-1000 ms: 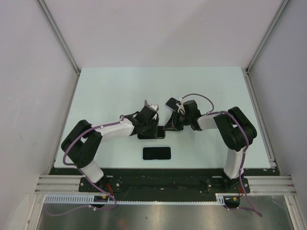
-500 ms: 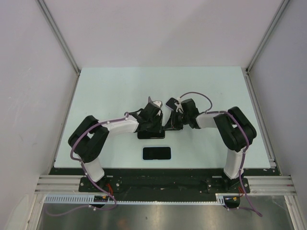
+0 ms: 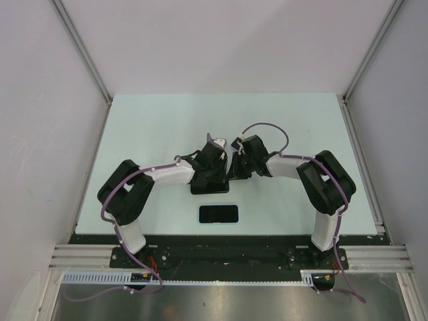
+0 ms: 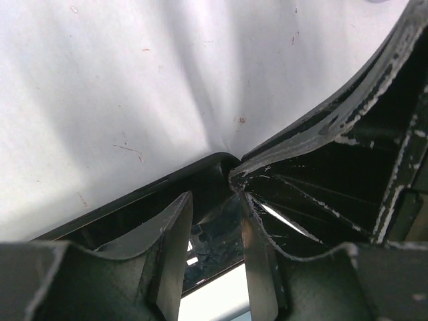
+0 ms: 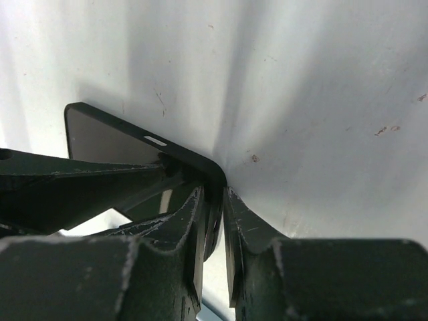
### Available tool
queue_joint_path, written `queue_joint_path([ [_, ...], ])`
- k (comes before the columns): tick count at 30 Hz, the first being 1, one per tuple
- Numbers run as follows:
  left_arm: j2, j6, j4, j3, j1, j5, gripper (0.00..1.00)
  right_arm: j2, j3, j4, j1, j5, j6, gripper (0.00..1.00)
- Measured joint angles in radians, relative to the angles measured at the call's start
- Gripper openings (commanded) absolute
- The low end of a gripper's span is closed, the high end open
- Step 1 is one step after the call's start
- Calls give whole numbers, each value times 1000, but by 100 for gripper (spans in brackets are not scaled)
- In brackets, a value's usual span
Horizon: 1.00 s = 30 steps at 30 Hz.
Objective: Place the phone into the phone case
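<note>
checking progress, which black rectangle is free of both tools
The near black rectangle, lying alone by the arm bases; the far black rectangle is touched by the left tool and right tool.

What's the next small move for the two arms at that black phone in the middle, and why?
Probably open the right fingers at the phone's corner before moving anything. That corner sits between them with only slivers of gap, the left fingers straddle it close by, and a second dark slab lies apart nearer the bases.
</note>
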Motion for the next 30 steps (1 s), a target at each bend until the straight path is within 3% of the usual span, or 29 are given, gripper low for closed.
queue_joint_path([
  [8, -24, 0, -9, -11, 1, -13, 44, -50, 42, -110, 104, 245, -58, 20],
  [13, -100, 0, -93, -60, -1, -20, 51, -126, 41, -235, 146, 329, -77, 24],
  [23, -423, -11, -226, -127, 13, -31, 77, -372, 41, -279, 103, 270, -77, 27],
  [30, -644, -47, -217, -195, 172, 120, 94, -417, 8, -283, 76, 195, -51, 34],
])
